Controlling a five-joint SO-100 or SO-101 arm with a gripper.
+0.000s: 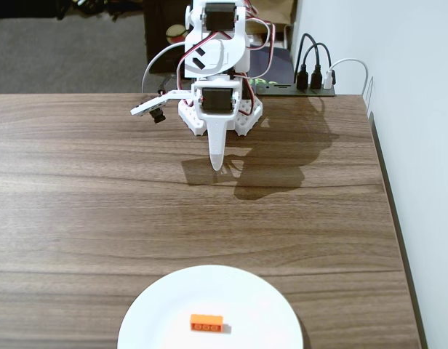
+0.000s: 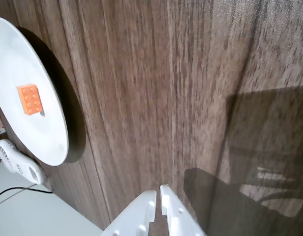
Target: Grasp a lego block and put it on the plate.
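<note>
Already the orange lego block [image 1: 206, 323] is lying on the white plate [image 1: 158, 309] at the table's near edge, while the gripper [image 1: 217, 165], nearly closed and empty, is hanging near the far edge.

Wood-grain table [image 1: 100, 189], white wall [image 1: 420, 109]

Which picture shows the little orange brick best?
The wrist view: the small orange plastic lego brick looks larger there, its studs visible, lying on the white round plate. The fixed view shows it smaller, near the bottom edge.

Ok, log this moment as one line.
lego block: on plate | gripper: shut, empty, away from plate above table | task: placed
</note>
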